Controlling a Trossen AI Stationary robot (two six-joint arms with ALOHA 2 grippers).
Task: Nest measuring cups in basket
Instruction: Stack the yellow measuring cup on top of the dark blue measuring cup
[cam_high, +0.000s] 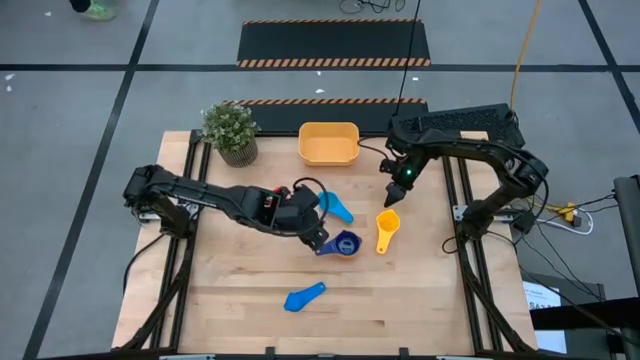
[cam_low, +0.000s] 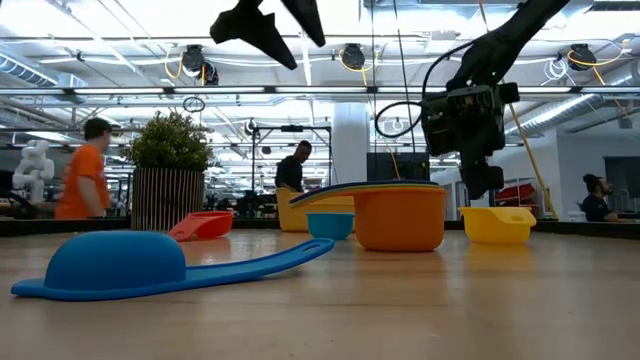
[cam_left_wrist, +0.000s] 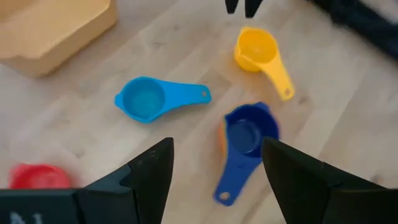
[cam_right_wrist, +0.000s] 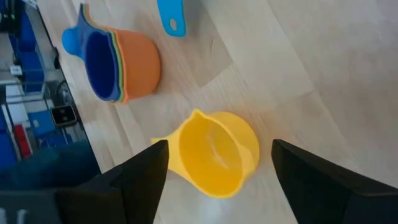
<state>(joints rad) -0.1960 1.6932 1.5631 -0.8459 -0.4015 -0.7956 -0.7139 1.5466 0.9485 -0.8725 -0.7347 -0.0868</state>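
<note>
Both grippers, left (cam_high: 318, 238) & right (cam_high: 393, 190), jaws released above wood table (cam_high: 420, 300); 3 people in room bkgd.

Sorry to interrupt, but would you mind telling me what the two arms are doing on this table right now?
They are sorting measuring cups toward the basket, which looks empty. The right pincer hangs open just above the yellow cup, holding nothing. The left pincer is open over a nested stack with the dark blue cup innermost and the orange cup outermost. A light blue cup lies beside it, another upside down nearer the table's front, and a red cup sits apart.
</note>
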